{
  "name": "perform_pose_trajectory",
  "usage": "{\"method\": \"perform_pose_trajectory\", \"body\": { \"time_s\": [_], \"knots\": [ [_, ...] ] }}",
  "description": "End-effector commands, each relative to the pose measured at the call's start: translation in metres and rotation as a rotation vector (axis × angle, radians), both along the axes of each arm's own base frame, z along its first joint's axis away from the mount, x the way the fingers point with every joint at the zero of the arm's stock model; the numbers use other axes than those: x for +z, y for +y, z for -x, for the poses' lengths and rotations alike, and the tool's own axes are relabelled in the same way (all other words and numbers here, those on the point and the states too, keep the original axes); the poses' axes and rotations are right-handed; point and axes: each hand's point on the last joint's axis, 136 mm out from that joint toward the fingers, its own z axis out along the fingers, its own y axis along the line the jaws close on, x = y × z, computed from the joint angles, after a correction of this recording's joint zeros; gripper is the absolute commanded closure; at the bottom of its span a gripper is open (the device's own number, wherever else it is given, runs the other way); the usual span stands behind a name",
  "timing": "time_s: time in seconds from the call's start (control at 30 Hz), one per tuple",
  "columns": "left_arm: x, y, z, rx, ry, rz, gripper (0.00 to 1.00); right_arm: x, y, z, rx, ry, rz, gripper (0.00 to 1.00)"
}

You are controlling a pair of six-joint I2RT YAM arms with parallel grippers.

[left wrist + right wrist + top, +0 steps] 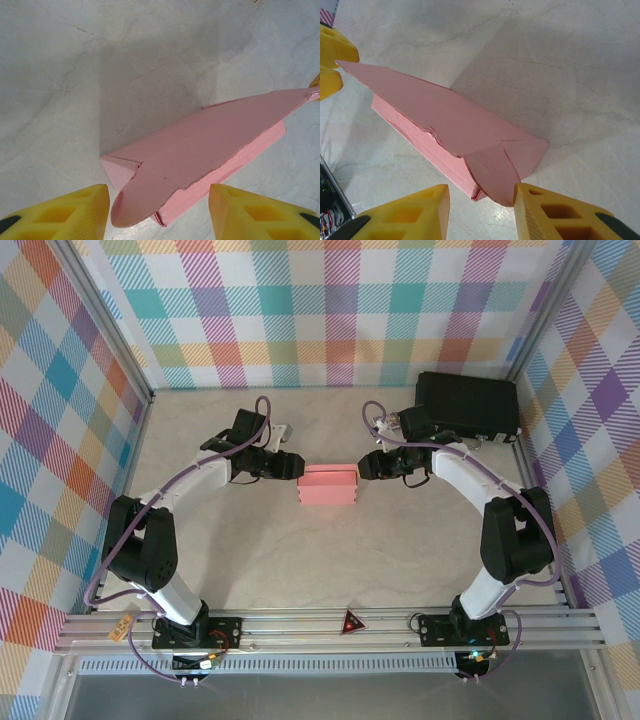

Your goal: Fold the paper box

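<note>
Paper box (328, 486) of salmon-pink thin card: mid-bench (300, 570), between left tool (292, 466) and right tool (366, 466). Both released, straddling the rounded end flaps (132, 202), gripping nothing. Close in evenly from both ends, tuck flaps inward, avoid shoving sideways or creasing.

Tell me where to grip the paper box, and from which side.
I'd take the rounded end flap of the paper box, coming in from its right end: it juts beyond the body as a thin free edge, and the right gripper straddles it, jaws apart.
</note>
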Motion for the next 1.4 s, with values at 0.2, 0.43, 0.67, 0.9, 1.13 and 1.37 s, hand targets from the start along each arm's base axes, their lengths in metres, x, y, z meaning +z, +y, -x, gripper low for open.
{"method": "perform_pose_trajectory", "body": {
  "time_s": [0.2,0.43,0.67,0.9,1.13,1.37],
  "knots": [
    [0.002,0.004,0.009,-0.011,0.0,-0.006,0.52,0.014,0.01,-0.003,0.022,-0.012,-0.051,0.65],
    [0.003,0.003,0.009,-0.012,0.006,-0.001,0.65,0.014,0.013,-0.003,0.025,0.0,-0.064,0.69],
    [0.002,0.003,0.01,-0.012,0.01,-0.004,0.71,0.012,0.016,-0.004,0.026,0.011,-0.07,0.72],
    [-0.001,0.003,0.01,-0.014,0.023,-0.004,0.76,0.009,0.019,-0.004,0.025,0.024,-0.072,0.74],
    [-0.001,0.003,0.011,-0.014,0.026,-0.006,0.73,0.003,0.014,-0.005,0.011,0.023,-0.032,0.73],
    [0.0,-0.001,0.011,-0.021,0.033,0.017,0.74,0.006,0.018,-0.004,0.017,0.029,-0.059,0.77]
  ]
}}
